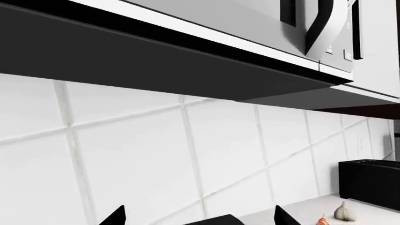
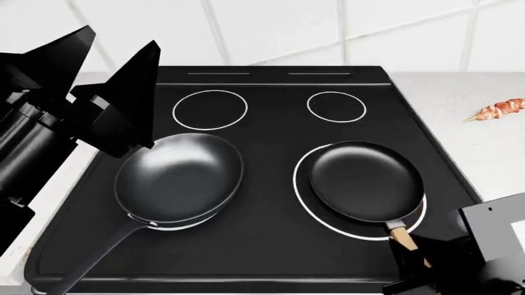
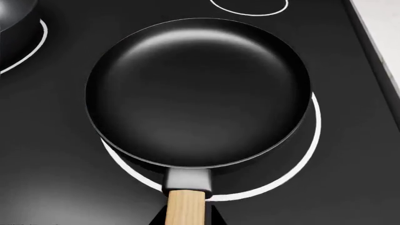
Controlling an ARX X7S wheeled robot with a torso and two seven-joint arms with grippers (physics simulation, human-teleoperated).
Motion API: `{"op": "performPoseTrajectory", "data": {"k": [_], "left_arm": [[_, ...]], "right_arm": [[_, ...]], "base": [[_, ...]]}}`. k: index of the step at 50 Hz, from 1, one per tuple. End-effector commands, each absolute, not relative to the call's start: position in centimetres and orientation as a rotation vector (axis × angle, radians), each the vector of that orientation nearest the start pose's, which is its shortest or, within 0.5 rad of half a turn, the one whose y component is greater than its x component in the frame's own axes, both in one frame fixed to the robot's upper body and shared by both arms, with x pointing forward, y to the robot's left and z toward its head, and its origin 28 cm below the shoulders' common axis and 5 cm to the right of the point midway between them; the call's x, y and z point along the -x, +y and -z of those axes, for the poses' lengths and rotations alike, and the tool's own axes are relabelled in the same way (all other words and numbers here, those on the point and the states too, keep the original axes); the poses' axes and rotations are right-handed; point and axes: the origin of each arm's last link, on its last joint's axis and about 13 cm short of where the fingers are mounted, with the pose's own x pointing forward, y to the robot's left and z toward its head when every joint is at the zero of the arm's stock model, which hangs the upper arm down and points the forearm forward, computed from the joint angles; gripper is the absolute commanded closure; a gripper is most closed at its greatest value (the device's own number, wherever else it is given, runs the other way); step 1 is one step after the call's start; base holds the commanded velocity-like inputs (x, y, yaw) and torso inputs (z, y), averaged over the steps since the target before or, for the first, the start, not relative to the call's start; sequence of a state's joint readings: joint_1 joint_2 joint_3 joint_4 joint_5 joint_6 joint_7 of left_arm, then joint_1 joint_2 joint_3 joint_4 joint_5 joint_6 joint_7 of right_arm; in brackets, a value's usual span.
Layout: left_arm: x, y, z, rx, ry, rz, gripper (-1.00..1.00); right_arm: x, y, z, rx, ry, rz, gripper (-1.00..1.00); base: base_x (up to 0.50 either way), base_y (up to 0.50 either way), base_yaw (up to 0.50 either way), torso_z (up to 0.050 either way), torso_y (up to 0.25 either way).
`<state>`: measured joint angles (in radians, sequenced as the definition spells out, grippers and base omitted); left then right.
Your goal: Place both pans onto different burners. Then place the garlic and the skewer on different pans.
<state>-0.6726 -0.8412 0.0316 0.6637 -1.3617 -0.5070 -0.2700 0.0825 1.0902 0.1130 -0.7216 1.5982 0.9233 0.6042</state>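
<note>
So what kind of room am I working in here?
Most likely a home kitchen, simulated. A flat black glass stovetop with white burner rings sits in a pale countertop, a white tiled backsplash runs behind it, and the left wrist view shows a silver microwave overhead.

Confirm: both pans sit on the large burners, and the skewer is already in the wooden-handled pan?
Not quite. One pan does sit on a large burner, but the wooden-handled pan is still held just above its burner, and it is empty. The skewer lies on the countertop to the right of the stove, as the head view shows.
</note>
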Motion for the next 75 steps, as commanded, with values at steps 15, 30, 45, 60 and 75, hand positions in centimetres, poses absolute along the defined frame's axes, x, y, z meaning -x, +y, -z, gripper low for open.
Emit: {"op": "performPoseTrajectory", "data": {"k": [15,30,45,60,75], "left_arm": [[-21.0,26.7,-28.1,0.143,-0.409,0.530,-1.00],[-21.0,26.7,-28.0,0.144,-0.409,0.527,-1.00],[-21.2,26.7,-27.8,0.149,-0.405,0.523,-1.00],[-21.2,26.7,-27.8,0.150,-0.407,0.524,-1.00],[-21.2,26.7,-27.7,0.157,-0.407,0.530,-1.00]], "right_arm": [[-16.0,-19.3,-18.8,0.109,0.447,-0.194,1.00],[-16.1,-19.3,-18.6,0.101,0.468,-0.188,1.00],[-16.3,-19.4,-18.5,0.095,0.475,-0.177,1.00],[-16.7,-19.6,-18.3,0.095,0.478,-0.154,1.00],[-16.3,-19.8,-18.4,0.102,0.483,-0.112,1.00]], "base": [[0.00,0.00,0.00,0.001,0.001],[0.00,0.00,0.00,0.001,0.002],[0.00,0.00,0.00,0.001,0.001],[0.00,0.00,0.00,0.001,0.001],[0.00,0.00,0.00,0.001,0.001]]}}
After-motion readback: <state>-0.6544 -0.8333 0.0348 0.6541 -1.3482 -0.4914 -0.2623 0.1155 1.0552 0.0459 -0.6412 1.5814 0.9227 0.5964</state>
